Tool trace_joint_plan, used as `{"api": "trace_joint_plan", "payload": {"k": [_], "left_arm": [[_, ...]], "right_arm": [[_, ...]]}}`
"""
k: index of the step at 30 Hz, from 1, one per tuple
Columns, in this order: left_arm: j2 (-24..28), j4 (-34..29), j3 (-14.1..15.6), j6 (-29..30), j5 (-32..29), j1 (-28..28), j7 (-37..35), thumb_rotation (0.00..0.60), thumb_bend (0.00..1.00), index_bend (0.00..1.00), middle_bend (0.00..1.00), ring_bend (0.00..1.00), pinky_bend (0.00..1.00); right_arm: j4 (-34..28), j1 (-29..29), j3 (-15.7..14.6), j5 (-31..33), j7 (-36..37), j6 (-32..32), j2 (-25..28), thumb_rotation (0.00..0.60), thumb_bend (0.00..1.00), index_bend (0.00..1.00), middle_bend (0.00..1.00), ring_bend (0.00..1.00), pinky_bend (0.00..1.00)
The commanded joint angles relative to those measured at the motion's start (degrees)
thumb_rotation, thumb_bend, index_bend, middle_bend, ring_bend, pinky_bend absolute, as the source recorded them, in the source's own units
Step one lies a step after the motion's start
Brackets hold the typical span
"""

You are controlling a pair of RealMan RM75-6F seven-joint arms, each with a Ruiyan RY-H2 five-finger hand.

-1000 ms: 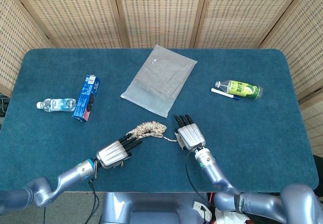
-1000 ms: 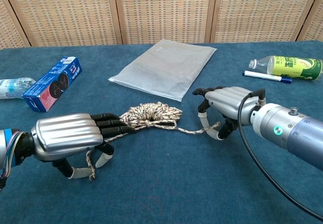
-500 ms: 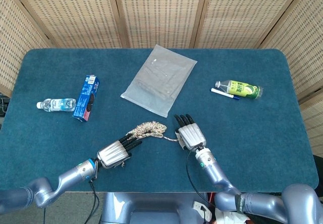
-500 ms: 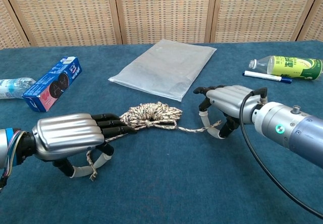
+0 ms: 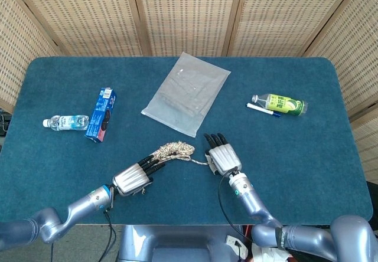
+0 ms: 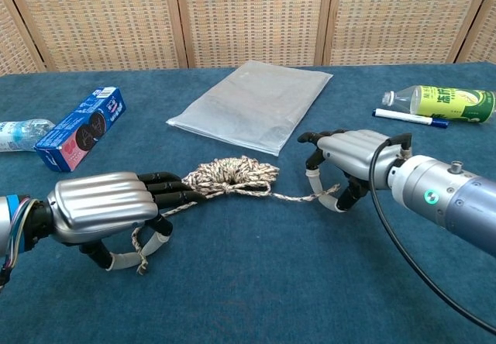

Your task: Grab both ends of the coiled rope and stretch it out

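The coiled rope, speckled beige, lies bunched at the table's front centre. One end runs left under my left hand, which holds it; a loop of it hangs below the palm. The other end stretches right, fairly taut, to my right hand, which pinches it between thumb and fingers. Both hands rest low on the blue table, one on each side of the coil.
A grey plastic bag lies just behind the coil. A blue cookie box and a small water bottle are at the left. A green bottle and a pen are at the right.
The right hand has stayed in place and the rope strand to it looks the same. The left hand has edged slightly left, and the coil has drawn out a little.
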Motion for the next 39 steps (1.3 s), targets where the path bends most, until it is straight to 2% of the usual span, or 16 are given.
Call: {"api": "trace_joint_plan", "payload": {"k": [1,8,14,21,31,39], "left_arm": [[0.07,0.25,0.01,0.2,-0.19,0.07,-0.32,0.6,0.52,0.79,0.0,0.0,0.0],[2.98,-0.45,0.02,2.24,-0.94,0.92,-1.88,0.6,0.53,0.81,0.0,0.0,0.0],[9.06,-0.16,0.83,7.0,-1.48,3.58,-4.84,0.6,0.54,0.81,0.0,0.0,0.0],[13.84,5.0,0.39,10.72,-4.32,6.97,-9.24,0.6,0.54,0.81,0.0,0.0,0.0],[14.26,14.33,-0.21,13.55,-6.18,10.38,-17.75,0.6,0.54,0.81,0.0,0.0,0.0],[12.92,18.56,-0.15,13.56,-6.16,11.55,-20.49,0.6,0.54,0.81,0.0,0.0,0.0]], "right_arm": [[0.07,-0.03,0.0,-0.11,0.15,0.04,0.02,0.6,0.65,0.7,0.0,0.0,0.0],[0.34,-0.33,-0.39,-1.38,0.64,0.72,0.38,0.6,0.65,0.71,0.0,0.0,0.0],[0.11,-1.33,-1.2,-3.98,1.29,2.6,2.37,0.6,0.65,0.71,0.0,0.0,0.0],[-0.25,-2.77,-1.55,-5.27,1.73,4.18,5.8,0.6,0.65,0.71,0.01,0.0,0.0],[-0.63,-5.22,-1.71,-5.33,2.2,5.78,11.45,0.6,0.65,0.71,0.01,0.0,0.0],[-0.48,-6.58,-1.49,-5.08,4.1,5.67,14.47,0.6,0.65,0.71,0.01,0.0,0.0]]}}
